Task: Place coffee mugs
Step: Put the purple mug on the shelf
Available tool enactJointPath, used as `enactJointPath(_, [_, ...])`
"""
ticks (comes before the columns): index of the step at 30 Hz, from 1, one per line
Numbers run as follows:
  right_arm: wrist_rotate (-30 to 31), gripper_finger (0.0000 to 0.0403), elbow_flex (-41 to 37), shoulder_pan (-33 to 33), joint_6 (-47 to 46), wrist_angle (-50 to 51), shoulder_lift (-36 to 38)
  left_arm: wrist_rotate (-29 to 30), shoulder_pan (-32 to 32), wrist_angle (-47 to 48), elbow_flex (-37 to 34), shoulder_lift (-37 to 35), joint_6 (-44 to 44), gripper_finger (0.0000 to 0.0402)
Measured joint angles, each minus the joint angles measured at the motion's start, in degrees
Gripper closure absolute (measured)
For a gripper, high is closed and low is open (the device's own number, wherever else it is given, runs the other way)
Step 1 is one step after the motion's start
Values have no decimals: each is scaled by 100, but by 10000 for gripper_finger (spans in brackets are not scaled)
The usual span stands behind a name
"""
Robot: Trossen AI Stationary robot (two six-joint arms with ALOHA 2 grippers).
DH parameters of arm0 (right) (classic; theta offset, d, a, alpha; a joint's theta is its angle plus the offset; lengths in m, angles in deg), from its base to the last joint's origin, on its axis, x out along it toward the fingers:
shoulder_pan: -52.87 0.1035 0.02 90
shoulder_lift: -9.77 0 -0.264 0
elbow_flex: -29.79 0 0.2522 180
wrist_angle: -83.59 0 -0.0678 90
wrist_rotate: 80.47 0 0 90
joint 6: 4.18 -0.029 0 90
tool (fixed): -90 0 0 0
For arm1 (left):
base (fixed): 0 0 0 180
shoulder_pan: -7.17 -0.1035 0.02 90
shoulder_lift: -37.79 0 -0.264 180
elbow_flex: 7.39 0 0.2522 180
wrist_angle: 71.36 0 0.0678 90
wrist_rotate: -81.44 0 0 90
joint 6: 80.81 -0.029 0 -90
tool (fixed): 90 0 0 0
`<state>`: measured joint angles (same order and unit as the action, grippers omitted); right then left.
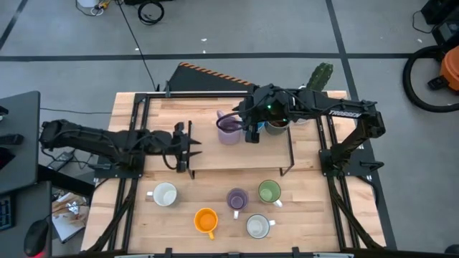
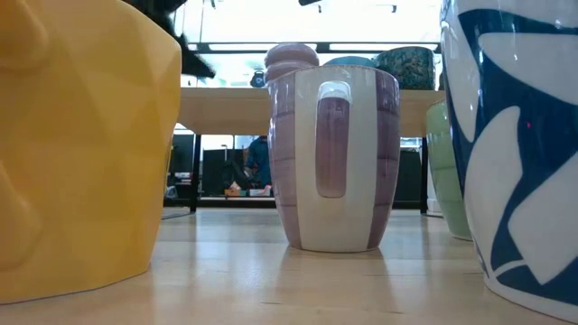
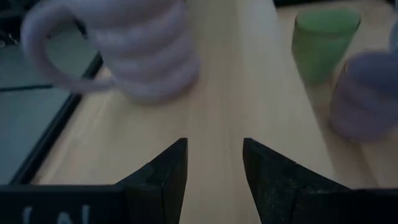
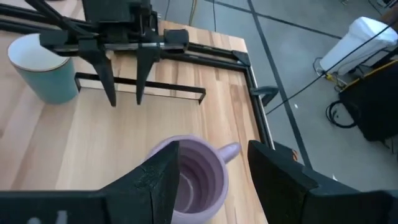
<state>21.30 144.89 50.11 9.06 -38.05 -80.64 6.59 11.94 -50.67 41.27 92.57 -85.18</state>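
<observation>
A wooden bench (image 1: pixel 136 222) is seen from above, with a low raised shelf (image 1: pixel 215 154) across its middle. The right gripper (image 1: pixel 250 134) is held over the far part of the shelf, right beside a ribbed purple mug (image 1: pixel 229 130). In the right wrist view this purple mug (image 4: pixel 193 177) is seen between the two dark fingers (image 4: pixel 152 186), which are spread apart higher up than its rim, and the mug is not squeezed by them. The left gripper (image 1: pixel 188 147) is held over the left end of the shelf, and its fingers (image 3: pixel 168 180) are spread apart with nothing between them. In the left wrist view the ribbed purple mug (image 3: pixel 134 46) is seen ahead on the shelf, apart from the fingers. A dark mug (image 1: pixel 276 125) is partly hidden under the right arm near the far right of the shelf. A green cactus (image 1: pixel 320 76) is seen at the far right corner of the bench. Five more mugs are set on the near half of the bench. A white mug (image 1: pixel 165 195) is nearest the left edge. An orange mug (image 1: pixel 206 220) is close to the near edge. A second purple mug (image 1: pixel 237 199) is in the middle, with a green mug (image 1: pixel 270 191) just to its right. Another white mug (image 1: pixel 258 226) is near the near edge.
</observation>
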Motion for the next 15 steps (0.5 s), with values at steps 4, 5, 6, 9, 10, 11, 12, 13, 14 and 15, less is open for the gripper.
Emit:
enactJointPath(4, [-102, 209, 0, -36, 2, 1, 0, 10, 123, 50, -90, -64, 29, 242])
enactJointPath(5, [-119, 209, 2, -56, 2, -2, -12, 11, 150, 54, -90, -84, 26, 242])
enactJointPath(6, [-120, 209, 4, -72, -3, -5, -28, 11, 184, 70, -94, -122, 4, 242])
enactJointPath(9, [-120, 209, 4, -85, -11, 45, -52, 25, 290, 110, -95, -345, -21, 242])
enactJointPath(10, [-117, 209, 4, -78, -7, 48, -51, 32, 327, 161, -95, -444, 21, 242])
enactJointPath(11, [-110, 209, 4, -69, -8, 53, -37, 54, 370, 258, -95, -554, 69, 242])
enactJointPath(12, [-109, 209, 4, -68, -13, 112, -16, 107, 421, 350, -95, -658, 104, 242])
enactJointPath(13, [-108, 209, 4, -68, -17, 195, -3, 199, 478, 414, -95, -752, 152, 242])
enactJointPath(14, [-90, 209, 4, -68, -17, 244, 8, 303, 541, 556, -93, -850, 209, 242])
enactJointPath(15, [-41, 209, 4, -68, -17, 309, 28, 362, 608, 737, -94, -941, 231, 242])
